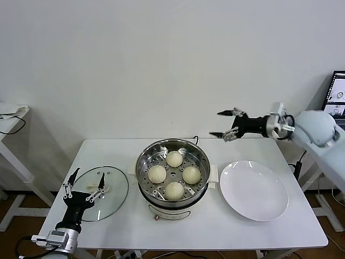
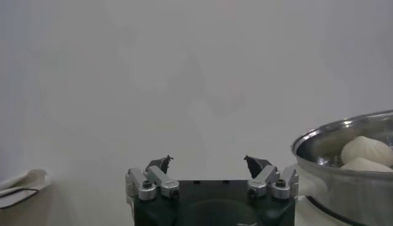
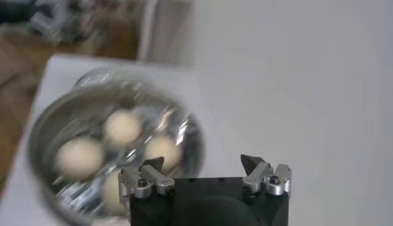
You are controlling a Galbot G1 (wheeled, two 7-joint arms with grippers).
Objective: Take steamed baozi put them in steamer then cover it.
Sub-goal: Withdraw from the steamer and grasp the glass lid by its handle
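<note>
Baozi (image 1: 173,175) sit in the steamer (image 1: 144,162); the cover (image 1: 114,190) lies on the surface under the spread, empty left hand (image 1: 83,185), far nearer than the spread right hand (image 1: 222,124)

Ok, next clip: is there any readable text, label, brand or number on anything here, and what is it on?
None can be read.
Steamer, glass cover, white plate, table: no lettering visible in any view.
Monitor at the right edge of the head view: its screen shows something, too small to read.
Left claw and right claw: no markings visible.
</note>
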